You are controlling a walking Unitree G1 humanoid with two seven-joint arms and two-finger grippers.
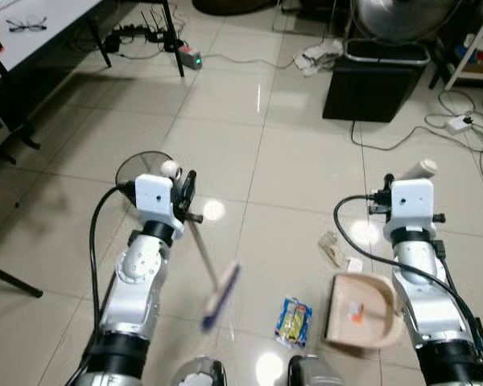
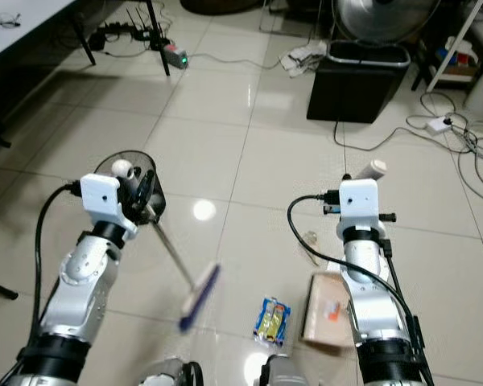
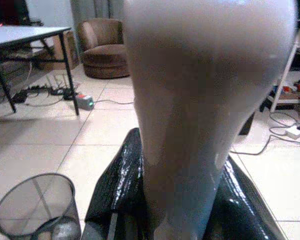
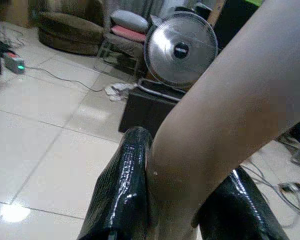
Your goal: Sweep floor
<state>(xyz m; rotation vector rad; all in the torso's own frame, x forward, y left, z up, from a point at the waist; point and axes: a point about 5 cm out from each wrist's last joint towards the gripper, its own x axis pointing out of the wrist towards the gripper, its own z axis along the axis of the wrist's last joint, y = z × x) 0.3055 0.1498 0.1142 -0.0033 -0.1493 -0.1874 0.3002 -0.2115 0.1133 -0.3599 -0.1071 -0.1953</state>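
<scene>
Pale glossy floor tiles [image 1: 225, 121] run under a table [image 1: 40, 36] at far left, a mesh waste basket [image 1: 141, 167] and cables, with a black bin [image 1: 374, 80] and a fan [image 4: 180, 50] beyond. Left gripper [image 1: 185, 189] is clamped shut on the broom [image 1: 209, 273] handle, the blurred brush head angled down between the arms. A snack wrapper [image 1: 293, 320] lies just beside the dustpan [image 1: 358, 310]. Right gripper [image 1: 402, 173] has its fingers [image 4: 122, 190] closed around the dustpan's handle; the pan sits partly hidden under the forearm.
</scene>
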